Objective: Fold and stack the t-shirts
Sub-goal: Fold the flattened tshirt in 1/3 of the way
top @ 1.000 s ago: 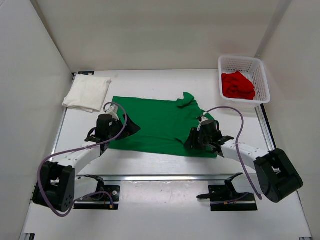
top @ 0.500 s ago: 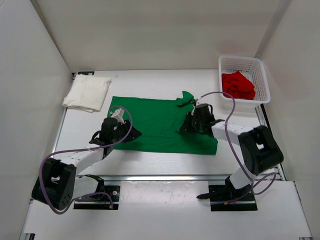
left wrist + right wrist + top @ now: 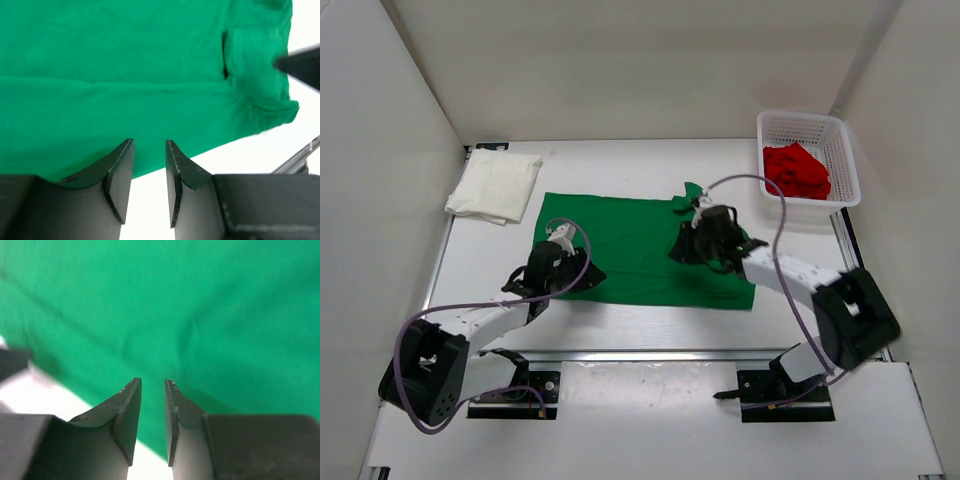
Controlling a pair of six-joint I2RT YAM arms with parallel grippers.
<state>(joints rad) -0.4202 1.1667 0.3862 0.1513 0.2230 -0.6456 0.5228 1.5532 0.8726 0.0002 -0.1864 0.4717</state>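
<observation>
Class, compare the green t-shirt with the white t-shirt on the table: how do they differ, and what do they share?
The green t-shirt lies spread flat; the white t-shirt is folded into a compact bundle. The green t-shirt sits mid-table; the white t-shirt is at the far left corner. Both rest on the table, outside the basket.

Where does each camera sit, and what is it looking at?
Top external: above and behind, looking down at the table, green shirt, left arm and right arm.
Left wrist: on its arm, looking past the left claw at the green shirt's edge.
Right wrist: on its arm, looking past the right claw at green cloth.
Shared: the green shirt.
</observation>
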